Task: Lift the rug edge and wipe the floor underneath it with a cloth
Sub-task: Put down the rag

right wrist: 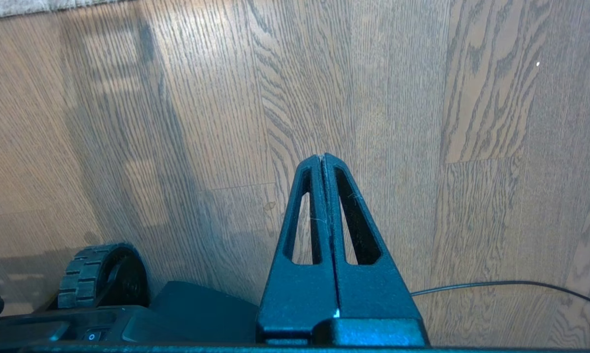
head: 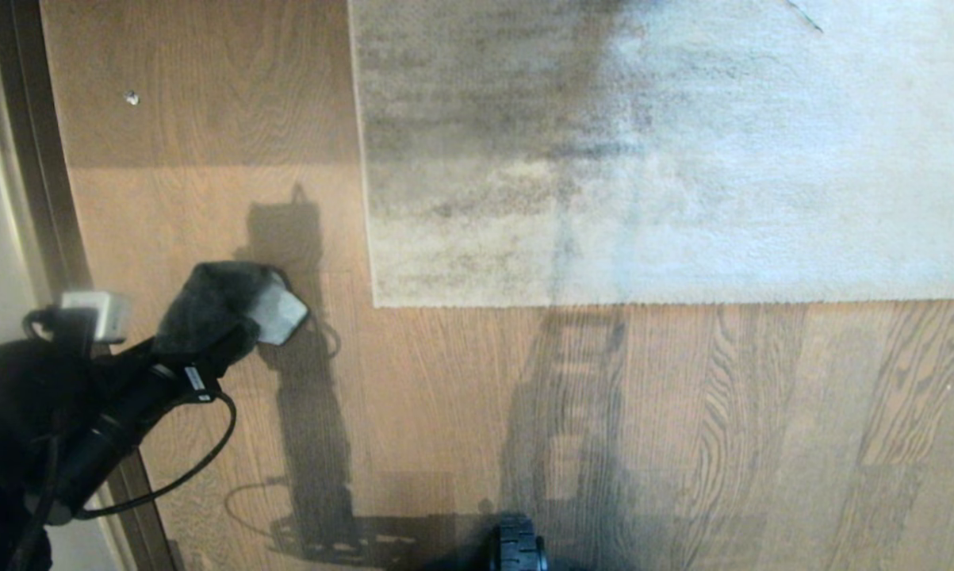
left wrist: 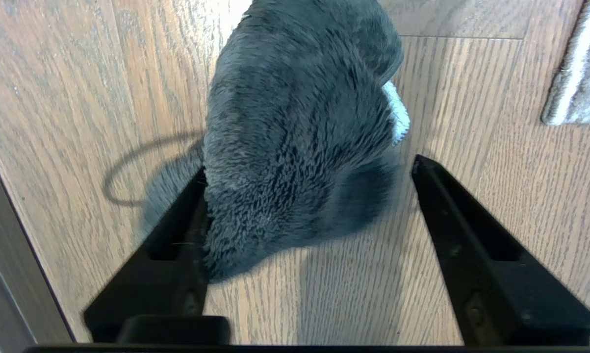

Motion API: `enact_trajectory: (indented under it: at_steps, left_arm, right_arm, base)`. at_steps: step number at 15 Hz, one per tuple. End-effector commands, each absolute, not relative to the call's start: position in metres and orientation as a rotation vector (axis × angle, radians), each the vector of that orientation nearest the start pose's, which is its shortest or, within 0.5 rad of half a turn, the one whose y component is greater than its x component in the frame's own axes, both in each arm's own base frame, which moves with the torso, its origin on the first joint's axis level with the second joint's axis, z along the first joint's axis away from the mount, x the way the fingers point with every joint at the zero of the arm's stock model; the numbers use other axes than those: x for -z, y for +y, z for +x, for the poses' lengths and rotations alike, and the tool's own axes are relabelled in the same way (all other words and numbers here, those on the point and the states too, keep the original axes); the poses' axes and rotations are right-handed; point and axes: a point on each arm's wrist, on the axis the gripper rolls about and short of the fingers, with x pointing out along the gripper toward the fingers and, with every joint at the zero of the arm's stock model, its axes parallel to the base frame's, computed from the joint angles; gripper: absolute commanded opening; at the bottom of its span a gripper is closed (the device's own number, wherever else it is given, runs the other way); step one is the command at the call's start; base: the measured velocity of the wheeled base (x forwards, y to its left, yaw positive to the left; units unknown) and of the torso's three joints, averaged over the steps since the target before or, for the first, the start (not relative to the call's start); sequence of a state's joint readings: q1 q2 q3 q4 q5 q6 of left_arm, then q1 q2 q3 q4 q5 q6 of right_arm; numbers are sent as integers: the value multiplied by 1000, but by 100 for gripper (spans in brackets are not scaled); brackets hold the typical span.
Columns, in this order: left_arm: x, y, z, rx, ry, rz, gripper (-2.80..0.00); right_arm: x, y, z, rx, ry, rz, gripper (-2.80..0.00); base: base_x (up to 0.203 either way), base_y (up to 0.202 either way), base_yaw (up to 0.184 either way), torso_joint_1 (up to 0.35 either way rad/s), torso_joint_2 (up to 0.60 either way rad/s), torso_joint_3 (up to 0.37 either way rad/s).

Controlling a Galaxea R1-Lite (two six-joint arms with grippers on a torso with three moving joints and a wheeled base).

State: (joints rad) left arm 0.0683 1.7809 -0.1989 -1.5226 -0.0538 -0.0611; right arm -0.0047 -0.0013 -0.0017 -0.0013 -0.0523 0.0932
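The cloth (head: pixel 211 305), a dark grey fuzzy wad with a pale patch on one side, rests on the wood floor (head: pixel 461 396) left of the rug. My left gripper (left wrist: pixel 309 165) stands open around the cloth (left wrist: pixel 295 132). One finger (left wrist: pixel 177 235) touches its fur and the other finger (left wrist: pixel 471 235) is well apart from it. The rug edge (head: pixel 643 302) lies flat on the floor, and its corner (left wrist: pixel 577 88) shows in the left wrist view. My right gripper (right wrist: pixel 322 158) is shut on nothing, high over bare planks, outside the head view.
A dark door frame or baseboard (head: pixel 40 198) runs along the left side, close to my left arm (head: pixel 120 404). My base's wheel (head: pixel 516 547) sits at the near edge. A black cable (head: pixel 207 452) loops from the arm. A small white speck (head: pixel 132 97) lies on the planks.
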Motion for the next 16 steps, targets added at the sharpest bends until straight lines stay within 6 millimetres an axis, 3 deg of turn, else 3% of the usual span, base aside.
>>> enact_trajectory:
  at_steps: [1,8,16]
  left_arm:
    - [-116,15,237,-16,17,-66,0]
    - [-130,13,220,-11,-38,-83,0]
    - [-141,10,167,-15,-85,-84,0]
  right_arm:
    - [-76,-1,-23,58,-6,94,-280]
    - [-76,-1,-23,57,-6,94,-280]
    - [-76,-1,-23,57,-6,94,-280]
  base:
    - [0,0,0,0,0,0]
    - [0,0,0,0,0,0]
    - [0,0,0,0,0,0]
